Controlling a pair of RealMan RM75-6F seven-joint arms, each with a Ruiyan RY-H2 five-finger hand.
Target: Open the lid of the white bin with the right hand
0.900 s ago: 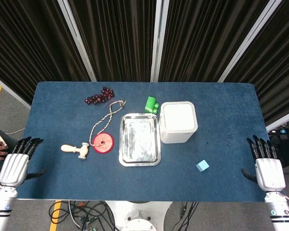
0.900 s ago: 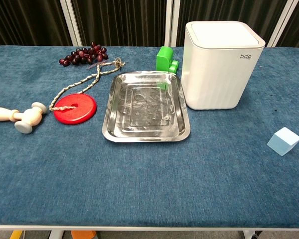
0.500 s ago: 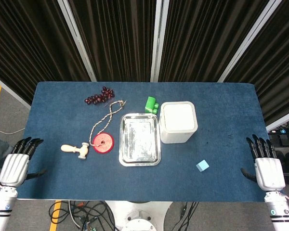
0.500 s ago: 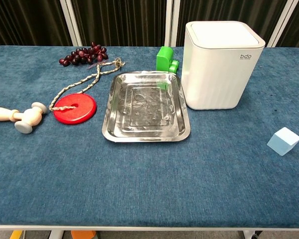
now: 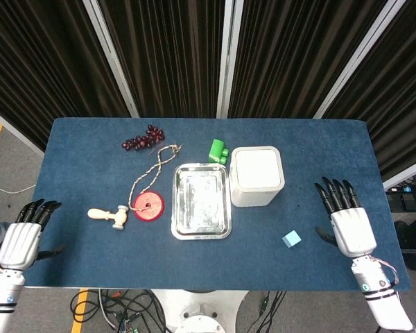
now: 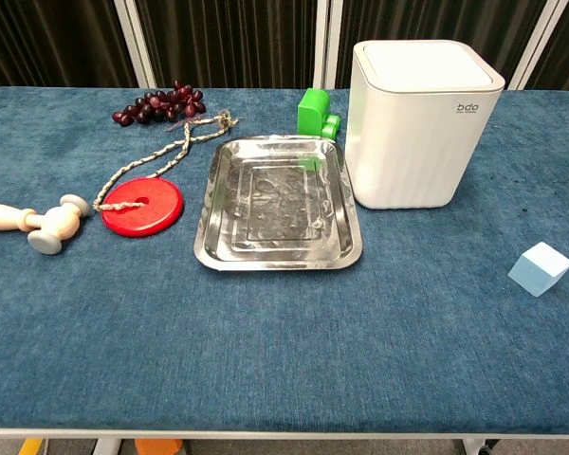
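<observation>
I see the blue worktop (image 5: pixel 90 159) with the white bin (image 5: pixel 256 176) near its middle, lid (image 6: pixel 427 63) down flat. A shiny tray (image 5: pixel 202 201) sits just beside the bin. My right hand (image 5: pixel 348 226) hangs over the worktop's right part, fingers (image 5: pixel 334 193) straight and apart, holding nothing. My left hand (image 5: pixel 22 236) is off the left edge, empty too.

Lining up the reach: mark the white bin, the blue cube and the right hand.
white bin (image 5: pixel 256 168), head view, centre of closed lid
blue cube (image 6: pixel 541 269), chest view, front face
right hand (image 5: pixel 349 229), head view, back of palm
</observation>
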